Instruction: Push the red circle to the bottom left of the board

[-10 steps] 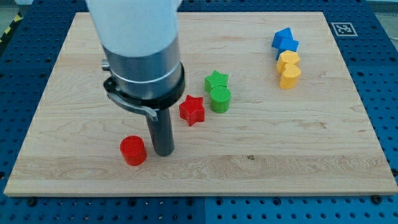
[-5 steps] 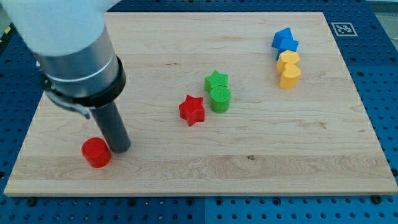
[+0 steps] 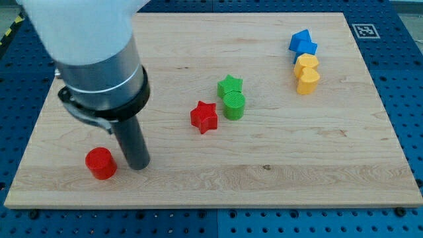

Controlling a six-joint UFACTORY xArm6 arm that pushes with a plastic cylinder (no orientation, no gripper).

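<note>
Jaws: none, cannot tell | my tip (image 3: 139, 166) just right of red circle (image 3: 100, 163)

My tip (image 3: 139, 165) right of red circle (image 3: 100, 163)

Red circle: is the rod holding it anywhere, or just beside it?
Nothing is held. My tip stands just to the view's right of the red circle, a narrow gap between them.

My tip (image 3: 139, 165) rests on the wooden board (image 3: 264, 172) just right of the red circle block (image 3: 100, 162), near the bottom left corner. A red star block (image 3: 204, 117) sits mid-board beside two green blocks (image 3: 231, 96).
</note>
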